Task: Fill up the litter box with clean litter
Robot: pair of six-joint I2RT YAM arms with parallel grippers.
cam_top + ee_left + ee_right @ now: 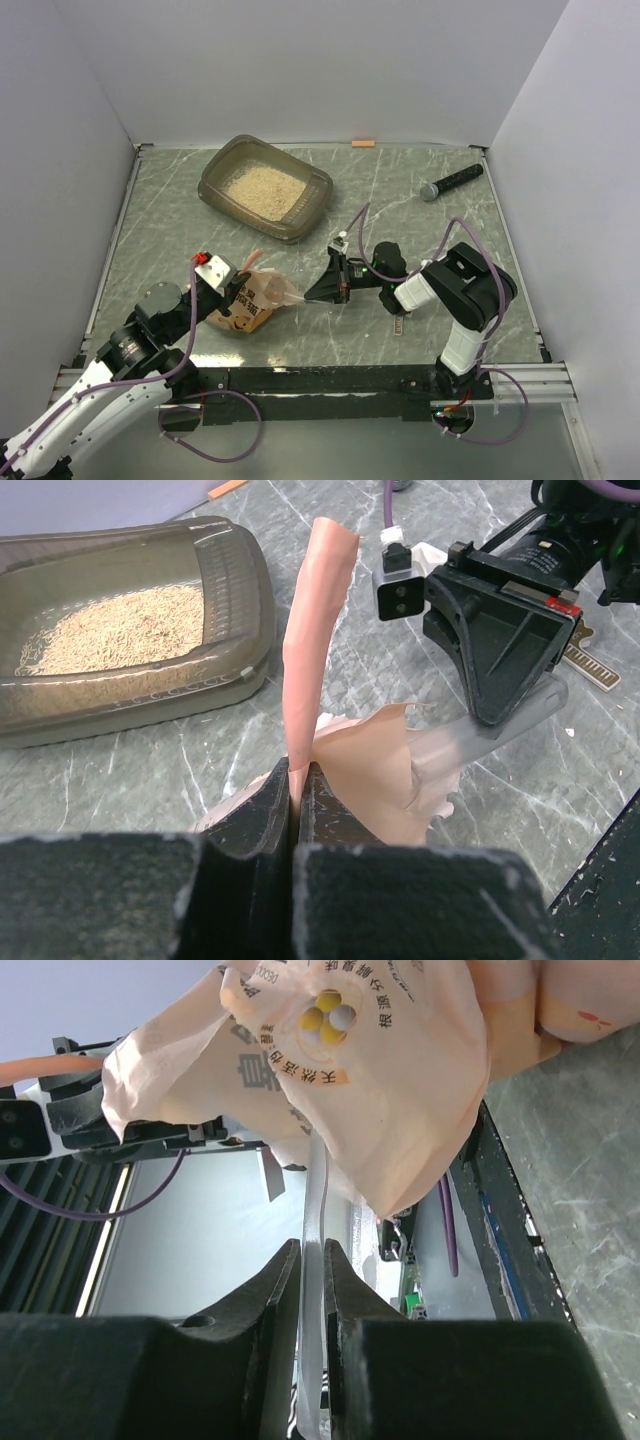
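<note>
Currently the pouch (258, 300) is held low in the lower left of the top view, at or just above the counter (430, 225), apart from the box (208, 186) at upper left, where a layer of litter (265, 188) already lies. The left hand (298, 780) is pinched shut on a torn pink strip (315, 630) of the pouch, the right hand (312, 1260) on its clear edge (314, 1185). The pouch is judged light, limp and slick, its film easily torn, so a hold on the body is advised over these thin flaps.

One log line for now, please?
left tool: shut on pouch | right tool: shut on pouch | litter box: some litter inside
</note>
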